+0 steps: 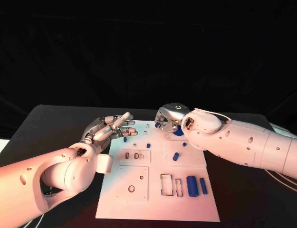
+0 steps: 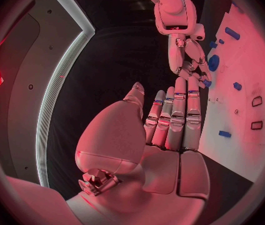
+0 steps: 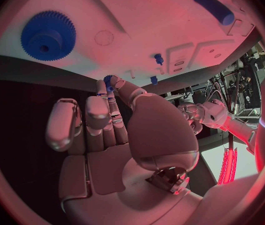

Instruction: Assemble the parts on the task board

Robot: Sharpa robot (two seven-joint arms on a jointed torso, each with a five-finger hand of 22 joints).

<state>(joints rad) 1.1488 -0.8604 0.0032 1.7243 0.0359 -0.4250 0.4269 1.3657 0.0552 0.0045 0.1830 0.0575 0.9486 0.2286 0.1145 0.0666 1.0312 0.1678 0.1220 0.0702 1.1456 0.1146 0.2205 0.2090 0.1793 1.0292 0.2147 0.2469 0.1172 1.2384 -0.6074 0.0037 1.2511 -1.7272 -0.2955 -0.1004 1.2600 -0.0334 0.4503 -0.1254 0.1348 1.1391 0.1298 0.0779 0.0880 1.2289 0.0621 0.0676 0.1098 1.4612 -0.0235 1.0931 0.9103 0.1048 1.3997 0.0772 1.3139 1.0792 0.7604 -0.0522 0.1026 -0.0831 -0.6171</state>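
Your left hand [image 1: 111, 127] is hovering at the white board's [image 1: 155, 199] far left corner, fingers straight, holding nothing. Your right hand [image 1: 168, 116] is pinching a small blue piece [image 3: 109, 81] beside the blue gear [image 3: 48, 35]. Blue pegs [image 1: 192, 185] are lying near you.

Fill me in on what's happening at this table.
A two-armed robot is assembling blue parts on a white task board. Its right hand pinches a small blue part at the board's far end, beside a blue gear. Its left hand hovers open over the board's left edge, holding nothing.
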